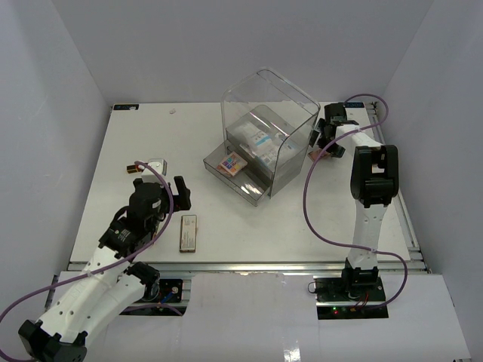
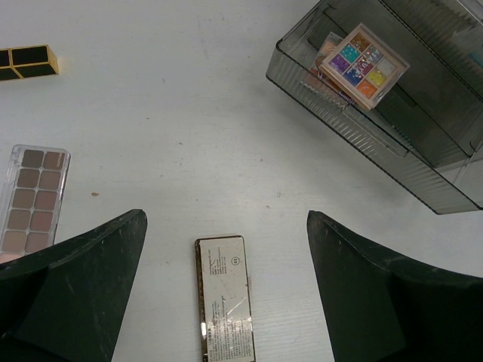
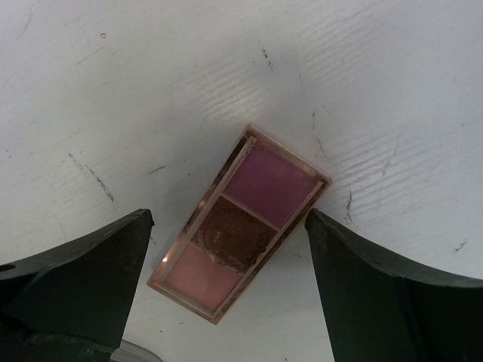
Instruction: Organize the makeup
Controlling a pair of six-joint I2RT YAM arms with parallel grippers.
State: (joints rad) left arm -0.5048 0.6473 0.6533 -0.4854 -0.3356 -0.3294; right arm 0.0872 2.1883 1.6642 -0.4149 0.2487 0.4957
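From above, the left gripper (image 1: 181, 193) is seen spread wide, with a long face-down palette (image 1: 189, 232) lying just beside it. In the left wrist view, that palette is framed between the parted fingers. In the right wrist view, the right gripper (image 3: 228, 215) is likewise held apart over a pinkish three-pan palette (image 3: 268, 181), which lies askew between the fingers. If the claw is closed unsquared, a corner could be clipped and the flat case skidded away.
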